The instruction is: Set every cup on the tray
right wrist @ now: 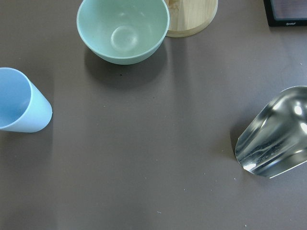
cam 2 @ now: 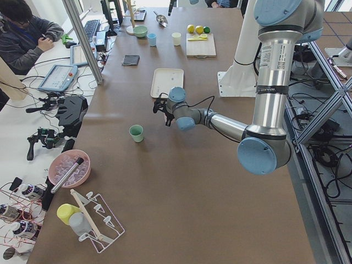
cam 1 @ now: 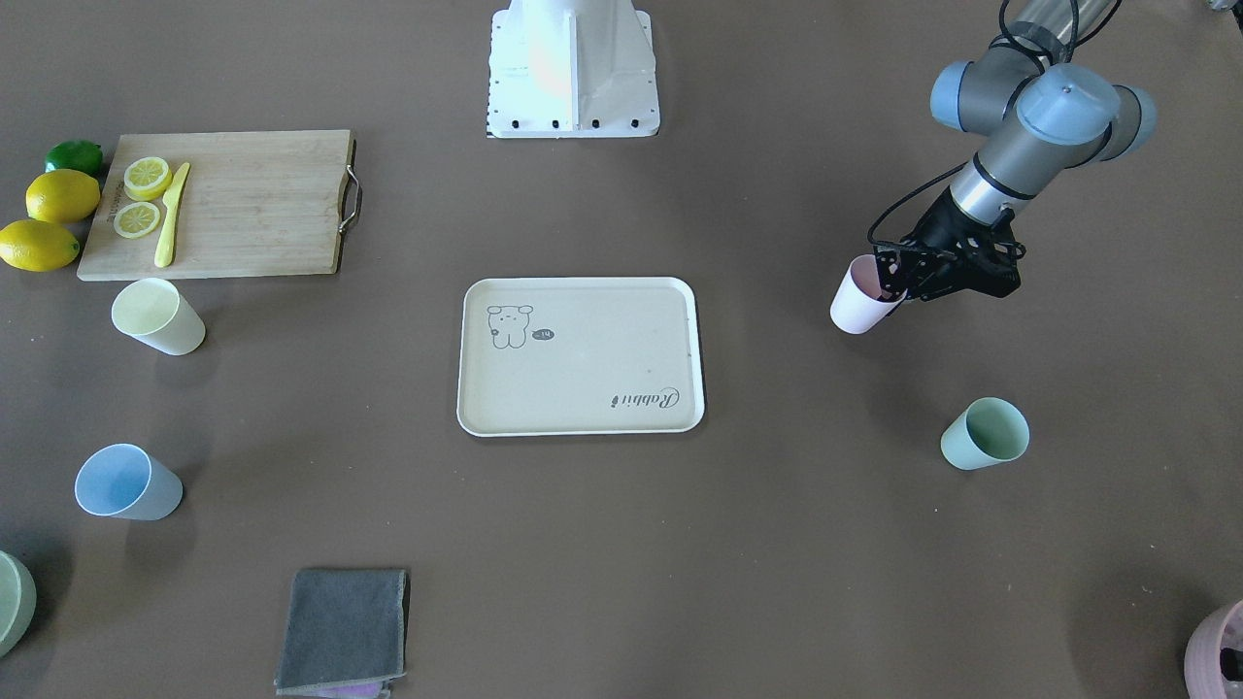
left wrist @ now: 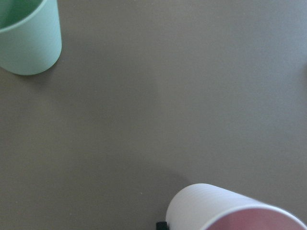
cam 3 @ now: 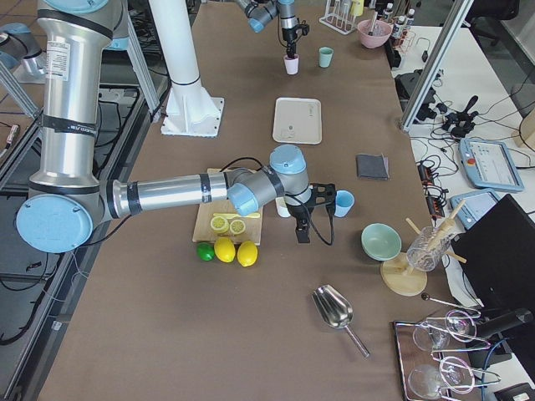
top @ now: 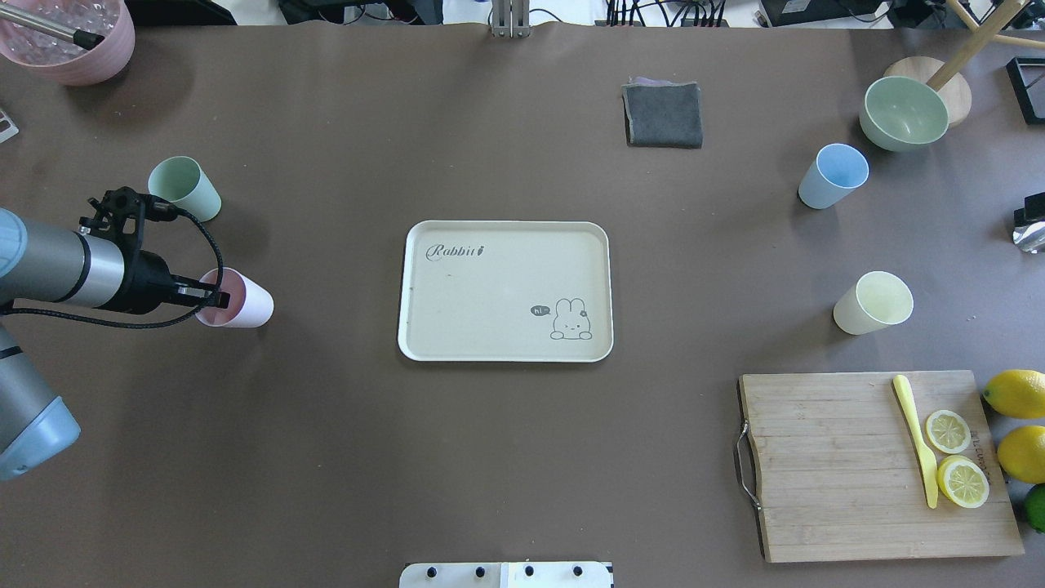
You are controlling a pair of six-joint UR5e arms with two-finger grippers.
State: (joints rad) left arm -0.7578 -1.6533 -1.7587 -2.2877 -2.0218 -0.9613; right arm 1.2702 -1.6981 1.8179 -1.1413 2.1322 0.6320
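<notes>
My left gripper (top: 208, 296) is shut on the rim of the pink cup (top: 245, 304), one finger inside it, left of the cream tray (top: 506, 278). The cup hangs tilted off the table; it also shows in the front view (cam 1: 859, 303) and in the left wrist view (left wrist: 230, 211). The mint green cup (top: 186, 188) stands just beyond it. The blue cup (top: 833, 175) and the yellow cup (top: 872, 303) stand right of the tray. My right gripper (cam 3: 302, 234) hangs near the blue cup (right wrist: 19, 103); it is wide open. Nothing is on the tray.
A wooden cutting board (top: 833, 465) with lemon slices and a yellow knife lies near right, whole lemons beside it. A sage-green bowl (top: 902, 113) and a metal scoop (right wrist: 273, 143) are far right. A grey cloth (top: 663, 114) lies beyond the tray. A pink pot (top: 73, 33) stands far left.
</notes>
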